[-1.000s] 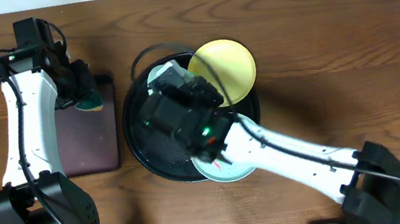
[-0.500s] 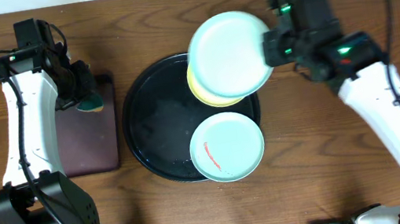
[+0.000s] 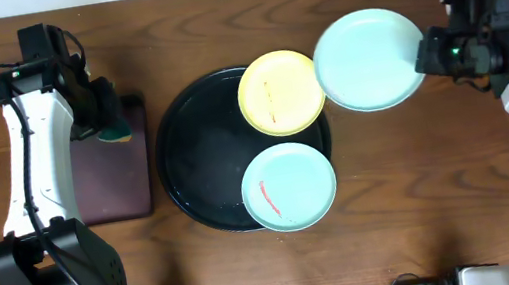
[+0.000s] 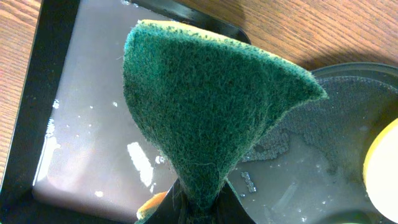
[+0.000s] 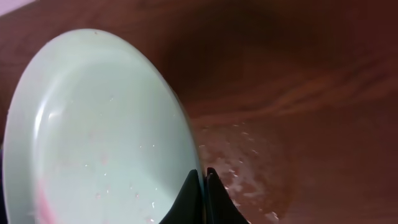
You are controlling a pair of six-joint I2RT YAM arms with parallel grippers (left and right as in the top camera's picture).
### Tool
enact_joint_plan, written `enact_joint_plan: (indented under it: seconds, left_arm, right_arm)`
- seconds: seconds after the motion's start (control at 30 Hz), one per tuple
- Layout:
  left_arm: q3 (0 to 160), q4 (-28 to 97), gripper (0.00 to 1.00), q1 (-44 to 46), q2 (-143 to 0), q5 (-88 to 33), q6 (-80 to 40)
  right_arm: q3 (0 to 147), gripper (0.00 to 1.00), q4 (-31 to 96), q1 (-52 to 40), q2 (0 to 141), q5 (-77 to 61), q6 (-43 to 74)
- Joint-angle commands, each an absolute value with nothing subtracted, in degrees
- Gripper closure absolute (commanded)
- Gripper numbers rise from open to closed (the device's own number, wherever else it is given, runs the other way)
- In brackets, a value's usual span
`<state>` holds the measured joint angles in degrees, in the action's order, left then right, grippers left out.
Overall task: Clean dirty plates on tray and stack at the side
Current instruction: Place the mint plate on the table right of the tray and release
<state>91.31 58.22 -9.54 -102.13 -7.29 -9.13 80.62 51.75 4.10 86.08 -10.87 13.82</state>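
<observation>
right gripper [image 3: 421,58]: clamped on the rim of a wet blue-green plate [image 3: 369,60], which jutted from it toward the tray [image 3: 185,153] | left gripper [image 3: 113,125]: pinched a green sponge [image 4: 205,106] | risk: edge-only pinch on slick plastic could let the plate pivot or slip onto the yellow plate [image 3: 280,92] beyond it

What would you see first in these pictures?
A pale blue-green plate is held right of the black tray, pinched at its rim by the right gripper. On the tray sit a yellow plate and a red-smeared plate. The left gripper grips a green sponge over the small tray.
</observation>
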Motion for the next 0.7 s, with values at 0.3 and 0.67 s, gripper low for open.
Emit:
enact_joint_plan:
  seconds: [0.3,0.67]
  left_arm:
    - [90.1,58.2,0.92,-9.4,-101.9,-6.8,-8.7]
    - [90.1,58.1,0.92,-9.4,-101.9,-6.8,-8.7]
  right_arm:
    - [56.9,0.99,32.6,11.4,87.1,-6.6,12.6]
    - [46.1,0.84,20.3,11.4,87.1,-2.0,12.5]
